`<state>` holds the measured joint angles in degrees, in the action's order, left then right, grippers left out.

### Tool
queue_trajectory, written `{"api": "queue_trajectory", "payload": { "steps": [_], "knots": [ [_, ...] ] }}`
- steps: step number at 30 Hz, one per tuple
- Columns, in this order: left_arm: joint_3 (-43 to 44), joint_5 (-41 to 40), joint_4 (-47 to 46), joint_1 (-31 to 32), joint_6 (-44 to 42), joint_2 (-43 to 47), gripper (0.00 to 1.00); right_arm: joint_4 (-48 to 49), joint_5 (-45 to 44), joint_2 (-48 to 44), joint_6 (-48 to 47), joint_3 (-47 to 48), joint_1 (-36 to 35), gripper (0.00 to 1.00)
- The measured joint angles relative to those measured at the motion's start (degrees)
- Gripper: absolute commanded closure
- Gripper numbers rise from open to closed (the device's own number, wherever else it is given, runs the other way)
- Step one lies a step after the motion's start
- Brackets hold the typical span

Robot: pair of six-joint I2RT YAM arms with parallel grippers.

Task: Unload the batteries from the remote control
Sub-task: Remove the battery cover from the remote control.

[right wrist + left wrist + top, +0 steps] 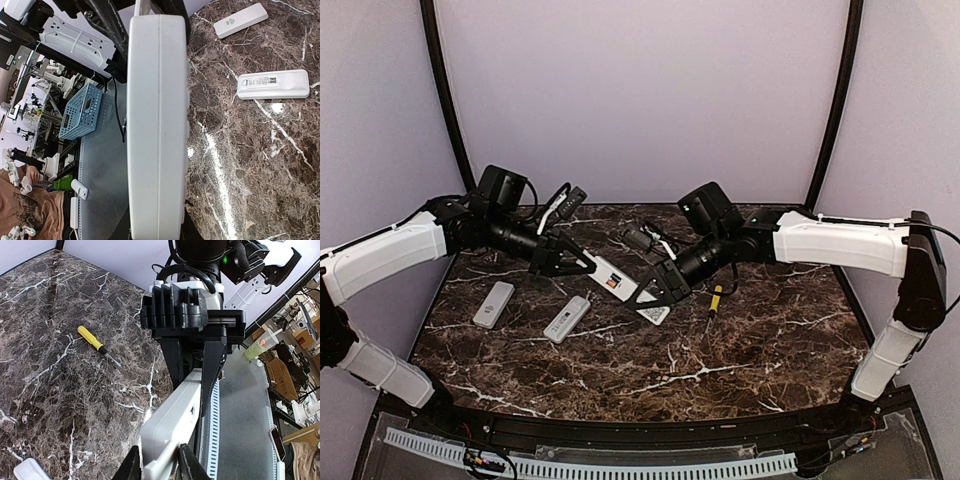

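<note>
Over the marble table [740, 340] we've got the remote [620, 283] slung in mid-air between both arms. The right gripper [650, 298] is clamped on one end and the left gripper [588, 264] pinches the other, a brace, we reckon, for working the back cover. The yellow screwdriver [716, 298] lies idle beside the right arm, and the batteries show, still inside the remote.

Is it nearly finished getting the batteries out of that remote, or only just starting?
Early days, it seems. Done: the white remote is up in the air. In hand: the left gripper and right gripper each clamp one end of it; its battery compartment is partly open. Left: the batteries, showing in the remote, are still to come out. Two more remotes and the yellow screwdriver lie untouched.
</note>
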<state>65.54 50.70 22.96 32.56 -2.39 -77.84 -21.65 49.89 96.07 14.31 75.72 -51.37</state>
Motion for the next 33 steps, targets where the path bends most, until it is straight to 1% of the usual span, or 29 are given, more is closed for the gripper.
{"api": "queue_trajectory", "payload": {
  "steps": [7,11,13,15,27,33],
  "knots": [
    [0.3,1.5,1.3,-1.3,-0.5,0.0,0.83,-0.3,0.0,-0.1,0.0,-0.5,0.0,1.0],
    [0.4,3.0,1.9,-1.9,-0.6,0.0,0.91,-0.2,0.0,-0.2,0.0,-0.8,0.0,1.0],
    [0.5,4.1,2.3,-2.1,-0.7,0.0,0.97,-0.2,0.0,-0.2,0.0,-1.1,0.2,1.0],
    [0.8,5.1,2.6,-2.1,-0.8,0.0,1.0,-0.1,0.0,-0.2,0.3,-1.4,0.5,1.0],
    [0.9,7.3,2.6,-2.5,-1.1,0.0,1.0,2.1,0.3,-0.3,1.3,-2.8,1.8,1.0],
    [0.9,7.5,1.6,-3.3,0.2,0.6,1.0,2.4,-1.5,-1.2,2.3,-3.9,3.4,1.0]
  ]
}}
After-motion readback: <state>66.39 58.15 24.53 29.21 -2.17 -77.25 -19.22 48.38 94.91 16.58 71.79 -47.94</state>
